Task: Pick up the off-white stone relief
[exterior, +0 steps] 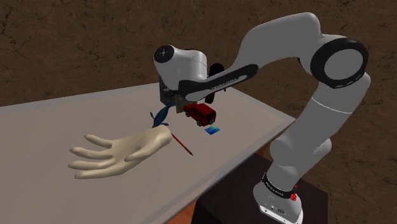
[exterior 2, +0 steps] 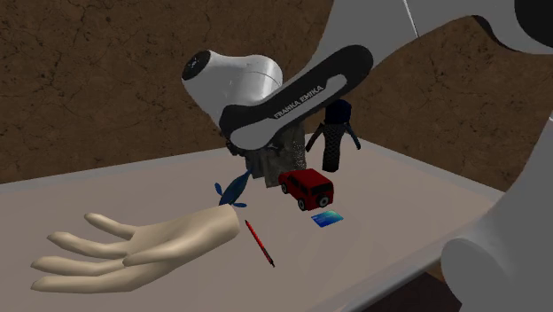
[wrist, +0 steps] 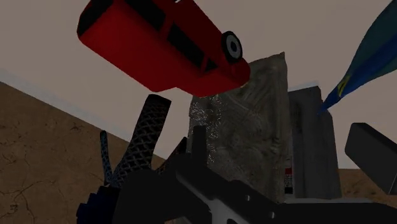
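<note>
The stone relief (wrist: 254,121) is a rough grey-beige slab standing upright on the table, with a smooth grey side (wrist: 312,140). In the second exterior view the relief (exterior 2: 273,165) sits right under the arm's white and black hand (exterior 2: 266,97), just behind the red toy car (exterior 2: 307,189). My gripper (wrist: 280,149) is open, its two black fingers apart on either side of the slab. One finger (wrist: 198,143) overlaps the slab's edge; the other (wrist: 375,156) stands slightly off it. In the shoulder view the hand (exterior: 184,70) hides most of the relief.
A beige model hand (exterior: 121,153) lies on the table (exterior: 51,121) toward the shoulder view's left, with a red pen (exterior: 182,145) at its wrist. A blue feather-like piece (exterior: 160,114), a blue card (exterior: 214,130) and a black mesh stand (exterior 2: 335,133) surround the relief.
</note>
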